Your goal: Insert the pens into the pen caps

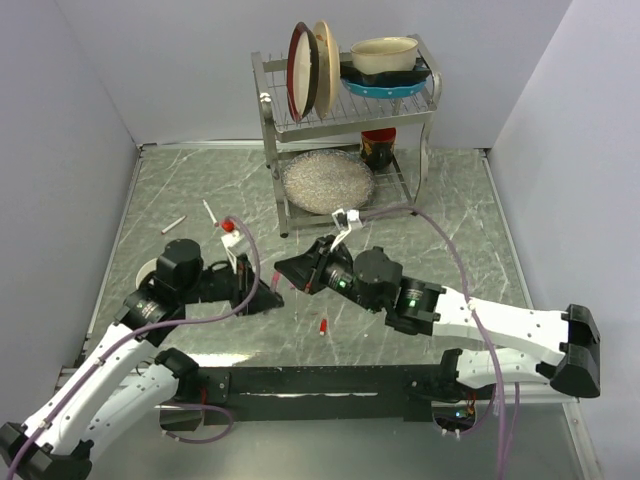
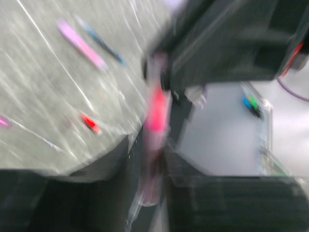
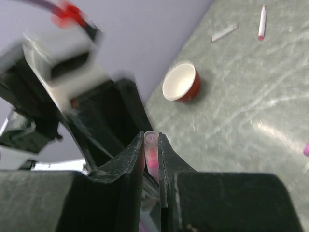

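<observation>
The right gripper (image 3: 151,145) has its fingers clamped on the pink pen (image 3: 150,153), lower centre of its wrist view. The same pen runs between the fingers of the left gripper (image 2: 148,162); blur prevents telling whether they grip.

Risk: if either side lets go with the cap unseated, the pen tilts or drops.

A red cap (image 1: 324,326) lies loose just below centre. Farther off, upper left, lie white pens (image 1: 173,224). The dish rack (image 1: 345,130) behind obstructs nothing.

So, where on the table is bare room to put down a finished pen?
Bare table lies far left, between the wall and the rack, beyond two white pens. Also right of the rack, though a cable crosses there. Crowded: the middle, where left pincer and right pincer meet, near a red cap.
</observation>
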Tool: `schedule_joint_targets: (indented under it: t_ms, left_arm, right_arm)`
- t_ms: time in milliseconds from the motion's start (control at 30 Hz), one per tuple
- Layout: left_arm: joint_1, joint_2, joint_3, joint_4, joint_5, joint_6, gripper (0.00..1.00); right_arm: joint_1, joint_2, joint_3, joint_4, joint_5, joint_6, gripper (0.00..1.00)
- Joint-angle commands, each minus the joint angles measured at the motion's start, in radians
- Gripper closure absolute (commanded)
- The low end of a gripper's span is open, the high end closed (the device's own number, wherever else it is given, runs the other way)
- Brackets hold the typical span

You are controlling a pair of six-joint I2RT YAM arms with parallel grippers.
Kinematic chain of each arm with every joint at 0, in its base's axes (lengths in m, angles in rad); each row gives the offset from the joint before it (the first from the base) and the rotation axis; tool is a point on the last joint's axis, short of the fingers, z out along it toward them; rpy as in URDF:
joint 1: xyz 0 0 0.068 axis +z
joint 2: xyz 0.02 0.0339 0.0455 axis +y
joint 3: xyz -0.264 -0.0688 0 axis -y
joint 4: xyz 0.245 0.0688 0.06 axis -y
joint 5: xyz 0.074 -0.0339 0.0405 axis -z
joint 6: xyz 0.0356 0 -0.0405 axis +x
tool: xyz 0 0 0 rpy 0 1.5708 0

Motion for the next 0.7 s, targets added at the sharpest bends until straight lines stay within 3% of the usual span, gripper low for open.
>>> schedule_joint_targets:
  t_ms: [0, 200, 300, 500, 667]
  left_arm:
    - [0.042, -0.049, 0.052, 0.182, -0.028, 0.028, 0.52]
    - [0.040, -0.127, 0.019, 0.135, -0.060, 0.054, 0.25]
    - [0.040, -0.176, -0.014, 0.138, -0.164, 0.044, 0.03]
    - [0.040, -0.195, -0.011, 0.093, -0.382, 0.022, 0.01]
    - [0.040, -0.191, -0.008, 0.054, -0.453, 0.020, 0.01]
  right_arm:
    - [-0.104, -0.042, 0.089, -0.251, -0.171, -0.005, 1.00]
    - [-0.272, -0.052, 0.157, -0.469, -0.237, -0.114, 1.00]
    - [-0.330, -0.036, 0.137, -0.600, -0.248, -0.151, 1.00]
    - [-0.457, 0.085, 0.055, -0.695, -0.345, -0.186, 1.00]
    - [-0.526, 0.210, 0.093, -0.722, -0.325, -0.235, 1.00]
